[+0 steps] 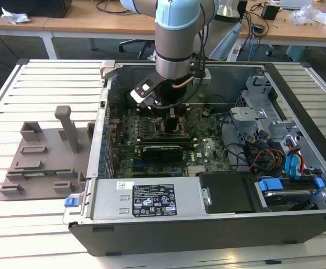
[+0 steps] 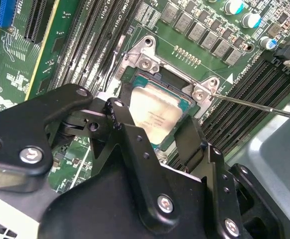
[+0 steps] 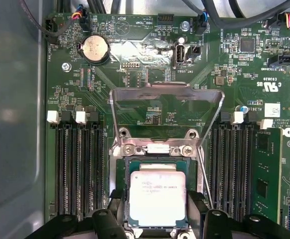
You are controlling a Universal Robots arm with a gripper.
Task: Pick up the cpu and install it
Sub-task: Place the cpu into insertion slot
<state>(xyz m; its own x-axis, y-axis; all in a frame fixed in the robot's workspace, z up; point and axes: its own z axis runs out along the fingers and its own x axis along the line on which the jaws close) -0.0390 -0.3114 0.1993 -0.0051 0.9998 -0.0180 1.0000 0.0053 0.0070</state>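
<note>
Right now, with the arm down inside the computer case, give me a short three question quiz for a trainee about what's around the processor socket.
1. True or false: the metal load plate is closed down over the cpu.
2. What runs along both sides of the socket? A) memory slots B) cooling fans C) hard drives
3. Which part is the gripper nearest to?
Key: 1 false, the plate stands open; 2 A; 3 the cpu, which lies within the socket's outline.
</note>
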